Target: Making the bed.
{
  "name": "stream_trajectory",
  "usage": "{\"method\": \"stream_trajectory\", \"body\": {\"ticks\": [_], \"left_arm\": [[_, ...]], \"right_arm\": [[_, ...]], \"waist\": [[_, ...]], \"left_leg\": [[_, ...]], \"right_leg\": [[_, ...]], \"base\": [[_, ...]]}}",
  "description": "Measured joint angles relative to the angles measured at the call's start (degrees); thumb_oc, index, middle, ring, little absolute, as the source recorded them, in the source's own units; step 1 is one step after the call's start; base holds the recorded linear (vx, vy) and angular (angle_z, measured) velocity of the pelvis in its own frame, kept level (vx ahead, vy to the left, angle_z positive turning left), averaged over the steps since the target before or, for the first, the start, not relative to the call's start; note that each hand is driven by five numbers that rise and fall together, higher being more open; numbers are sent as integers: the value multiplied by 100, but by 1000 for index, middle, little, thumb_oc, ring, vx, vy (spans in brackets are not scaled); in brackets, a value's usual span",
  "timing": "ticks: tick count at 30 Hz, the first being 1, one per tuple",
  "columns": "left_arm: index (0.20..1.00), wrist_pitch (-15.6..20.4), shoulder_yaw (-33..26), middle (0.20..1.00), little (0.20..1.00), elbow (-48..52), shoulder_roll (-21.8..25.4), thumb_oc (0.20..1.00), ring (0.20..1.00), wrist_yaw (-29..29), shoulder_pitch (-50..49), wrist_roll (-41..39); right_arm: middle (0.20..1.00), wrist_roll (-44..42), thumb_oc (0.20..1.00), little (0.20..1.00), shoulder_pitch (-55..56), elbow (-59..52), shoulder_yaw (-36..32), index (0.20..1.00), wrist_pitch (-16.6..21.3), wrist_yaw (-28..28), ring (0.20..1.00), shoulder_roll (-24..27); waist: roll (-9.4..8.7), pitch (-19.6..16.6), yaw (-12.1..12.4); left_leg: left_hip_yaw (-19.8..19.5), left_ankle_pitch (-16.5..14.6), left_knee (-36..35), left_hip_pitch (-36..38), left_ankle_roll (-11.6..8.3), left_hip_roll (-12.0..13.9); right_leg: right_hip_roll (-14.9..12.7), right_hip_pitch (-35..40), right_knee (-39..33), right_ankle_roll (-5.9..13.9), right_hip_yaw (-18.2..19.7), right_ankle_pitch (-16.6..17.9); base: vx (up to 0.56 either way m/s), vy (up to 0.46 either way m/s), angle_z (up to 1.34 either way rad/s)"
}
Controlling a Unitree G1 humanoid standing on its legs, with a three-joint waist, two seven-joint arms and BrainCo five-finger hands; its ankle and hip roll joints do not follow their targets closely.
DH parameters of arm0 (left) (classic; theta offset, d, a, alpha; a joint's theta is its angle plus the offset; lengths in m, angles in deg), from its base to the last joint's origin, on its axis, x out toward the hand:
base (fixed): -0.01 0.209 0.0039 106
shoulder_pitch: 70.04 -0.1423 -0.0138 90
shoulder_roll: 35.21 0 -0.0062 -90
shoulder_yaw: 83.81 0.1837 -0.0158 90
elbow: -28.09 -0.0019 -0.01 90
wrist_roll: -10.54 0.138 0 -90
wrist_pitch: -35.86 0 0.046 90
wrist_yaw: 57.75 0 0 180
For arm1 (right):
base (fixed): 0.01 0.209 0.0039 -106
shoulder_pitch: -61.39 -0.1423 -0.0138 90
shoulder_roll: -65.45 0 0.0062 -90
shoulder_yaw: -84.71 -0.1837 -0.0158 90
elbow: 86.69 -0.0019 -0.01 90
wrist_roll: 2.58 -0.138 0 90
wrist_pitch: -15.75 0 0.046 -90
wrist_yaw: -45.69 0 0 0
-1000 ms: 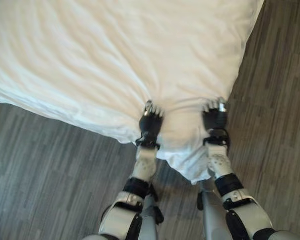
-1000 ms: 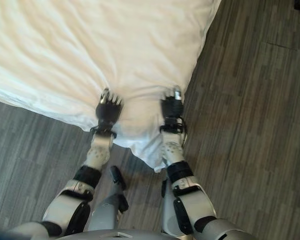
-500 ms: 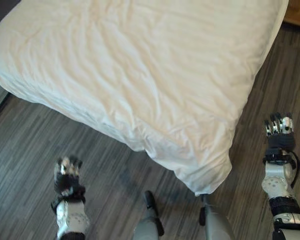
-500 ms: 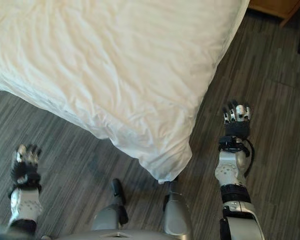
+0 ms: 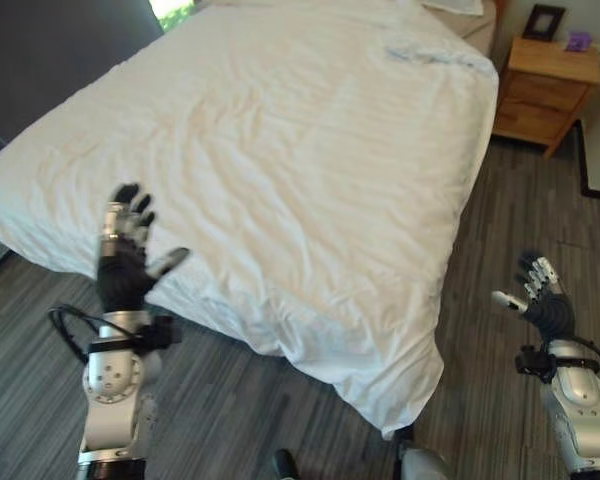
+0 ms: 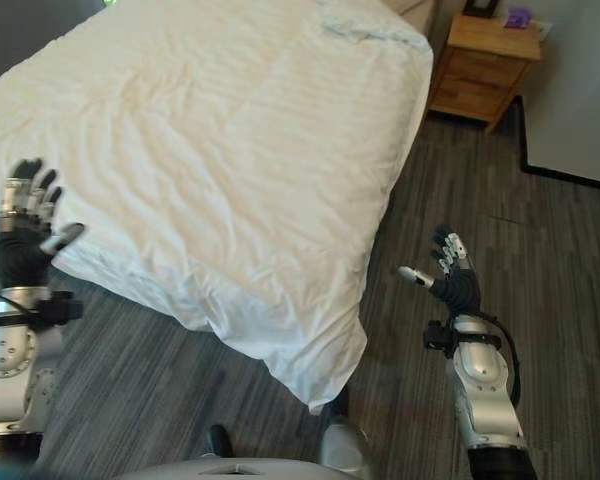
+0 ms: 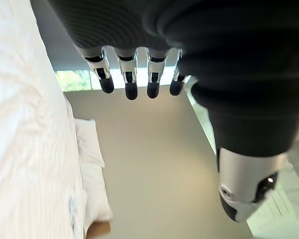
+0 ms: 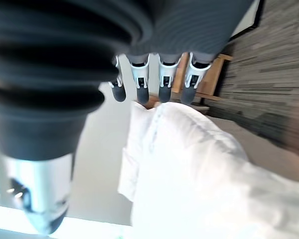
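Writing: no print or label is readable on any surface.
Duvet: white, spread flat over the whole bed, faintly striped, with shallow wrinkles; its near corner hangs down over the bed's corner toward the dark wood-look floor.
Duvet far end: a small rumpled patch lies near the head of the bed, beside the pillow.
Left hand: raised at the near left edge of the bed, fingers straight and spread, thumb out, holding nothing; it overlaps the duvet's edge in the head views.
Right hand: lifted over the floor to the right of the bed, well apart from the duvet, fingers extended and relaxed, empty.
Nightstand: wooden, by the head of the bed on the right, carrying a small dark frame and a purple item.
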Motion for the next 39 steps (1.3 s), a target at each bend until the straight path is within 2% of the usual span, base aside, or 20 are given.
{"method": "stream_trajectory", "body": {"ticks": [3,5,6,8,9,13,15,18,19,20,22,24,25,26,27,28,29,32,35,39], "left_arm": [[1000,-187,391,1000,1000,-315,241,1000,1000,-131,8,916],[1000,-202,624,1000,1000,-494,205,1000,1000,-268,16,1094],[1000,-262,787,1000,1000,-619,167,1000,1000,-278,30,1154],[1000,-285,744,1000,1000,-500,77,1000,1000,-308,-340,1109],[1000,-302,817,1000,1000,-557,37,1000,1000,-261,-414,1097],[1000,-407,1088,1000,1000,-701,-65,1000,1000,-18,-181,1008],[1000,-406,1171,1000,1000,-836,-129,1000,1000,50,39,971],[1000,-401,1321,1000,1000,-826,-121,1000,1000,85,6,598],[1000,-401,1365,1000,1000,-805,-175,1000,1000,86,-12,540],[1000,-399,1484,1000,1000,-807,-239,1000,1000,78,-95,512],[1000,-411,1635,1000,1000,-801,-560,1000,1000,36,-150,294],[1000,-415,1739,1000,1000,-817,-780,1000,1000,33,-90,173],[1000,-412,1770,1000,1000,-903,-817,1000,1000,30,-95,93],[1000,-458,1889,1000,1000,-1025,-834,1000,1000,4,-188,-36],[1000,-476,1970,1000,1000,-1049,-993,1000,1000,26,-141,-145],[1000,-479,1997,1000,1000,-978,-994,1000,1000,48,-31,-246],[1000,-474,2000,1000,1000,-1110,-1144,1000,1000,59,45,-527],[1000,-550,2048,1000,1000,-1129,-1196,1000,1000,103,-48,-927],[1000,-656,2126,1000,1000,-1121,-1184,1000,1000,102,-127,-1029],[1000,-665,2208,1000,1000,-1006,-1188,1000,1000,87,-102,-1207]], "right_arm": [[1000,-1,1000,1000,72,72,398,1000,-86,197,1000,-198],[1000,13,1000,1000,-94,350,424,1000,-78,173,1000,-132],[1000,48,1000,1000,-64,451,516,1000,-108,132,1000,-104],[1000,107,1000,1000,-58,405,944,1000,-167,139,1000,4],[1000,224,1000,1000,2,354,1060,1000,-166,191,1000,3],[1000,262,1000,1000,66,195,1059,1000,-215,199,1000,47],[1000,255,1000,1000,83,261,1005,1000,-244,198,1000,145],[1000,256,1000,1000,83,217,1137,1000,-238,189,1000,240],[1000,260,1000,1000,56,203,1241,1000,-241,186,1000,309],[1000,277,1000,1000,50,197,1391,1000,-253,191,1000,364],[1000,285,1000,1000,-31,152,1524,1000,-276,193,1000,383],[1000,302,1000,1000,-151,14,1660,1000,-288,204,1000,471],[1000,318,1000,1000,-162,35,1762,1000,-298,185,1000,468],[1000,447,1000,1000,-142,74,1937,1000,-327,168,1000,393],[1000,515,1000,1000,-147,-31,1955,1000,-304,159,1000,440],[1000,516,1000,1000,-95,-198,1942,1000,-309,145,1000,543],[1000,529,1000,1000,-296,-75,2069,1000,-335,122,1000,664],[1000,743,1000,1000,-517,-3,2074,1000,-320,81,1000,636],[1000,947,1000,1000,-436,-9,2239,1000,-328,74,1000,646],[1000,972,1000,1000,-343,-15,2431,1000,-358,77,1000,627]], "waist": [[-153,33,-271],[70,144,-172],[111,181,-129],[-43,27,110],[-183,-63,81],[-97,-38,39],[-61,-4,-116],[-227,23,72],[-308,60,115],[-446,112,178],[-494,147,410],[-243,381,500],[-308,432,527],[-271,327,537],[-36,324,479],[-159,378,431],[-192,448,567],[-73,579,830],[235,589,832],[334,532,730]], "left_leg": [[603,-144,-10,356,-30,-70],[1485,-165,-8,668,103,161],[2073,-179,-2,912,83,226],[2853,-200,68,1328,22,257],[3050,-264,232,1459,45,292],[2876,-231,1191,1560,162,825],[2647,-82,2154,1500,-211,1268],[1550,322,3616,1001,-275,1388],[1087,275,4029,698,-225,1273],[504,53,4120,348,-242,905],[-413,-313,4071,-354,-155,180],[-743,-293,3902,-836,-129,282],[-1057,-379,3859,-766,-130,177],[-1333,-403,3257,-461,-70,-20],[-1647,-470,2467,-328,-28,-43],[-1706,-504,1991,-255,-88,-206],[-2078,-600,1246,-87,-106,-462],[-2139,-390,523,-460,147,-975],[-1602,-85,465,-853,531,-920],[-1410,130,301,-764,749,-932]], "right_leg": [[-77,-244,363,76,321,-114],[-472,-410,834,-105,-1377,-637],[-963,-466,1728,-368,-2561,-739],[-1207,-426,2927,-990,-3565,-1288],[-921,-386,2794,-990,-3381,-1453],[-14,-445,2117,-1124,-2394,-1334],[343,-160,1666,-1035,-2163,-1375],[735,267,812,-1106,-1551,-1112],[733,316,713,-1129,-1310,-957],[768,350,621,-953,-925,-710],[786,381,245,-1022,-357,-685],[888,189,735,-1052,-520,-810],[948,228,794,-1311,-441,-735],[971,415,485,-488,-395,-921],[1021,165,938,-632,-334,-1217],[707,161,1221,-999,-11,-998],[839,297,941,-1314,302,-751],[980,627,296,-1209,825,-518],[1194,923,-24,-1339,673,-419],[1221,1026,55,-1220,820,-614]], "base": [[-148,110,-106],[-61,34,-166],[-41,-140,-208],[47,-263,-232],[134,-275,-198],[191,-267,-146],[203,-323,-133],[10,-135,-133],[7,7,-127],[5,9,-107],[43,57,-132],[152,108,-110],[189,106,-101],[174,81,-86],[180,57,-44],[221,31,-33],[205,18,-33],[166,45,-57],[258,90,-31],[194,50,-16]]}}
